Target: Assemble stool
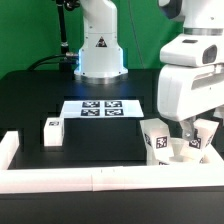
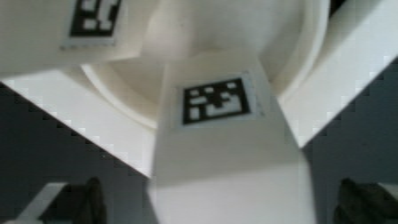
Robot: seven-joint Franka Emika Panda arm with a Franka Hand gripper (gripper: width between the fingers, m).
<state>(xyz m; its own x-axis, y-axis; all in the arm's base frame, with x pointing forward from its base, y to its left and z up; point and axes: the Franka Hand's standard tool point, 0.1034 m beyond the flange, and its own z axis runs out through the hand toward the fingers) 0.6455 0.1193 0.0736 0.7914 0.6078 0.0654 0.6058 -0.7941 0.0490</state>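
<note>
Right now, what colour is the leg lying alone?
White leg with a black-and-white square tag; clearest in exterior view.

The round white plastic seat disc (image 1: 180, 158) is largely hidden behind the chunky white tagged legs (image 1: 157, 140). The leg (image 2: 222, 150) closest to the wrist camera is blurred and cut off.

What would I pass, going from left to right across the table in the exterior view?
border rail's left corner → loose leg → marker board → seat disc

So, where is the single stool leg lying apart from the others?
The stool leg lies on the exterior view's left, between the marker board and the white border rail.
</note>
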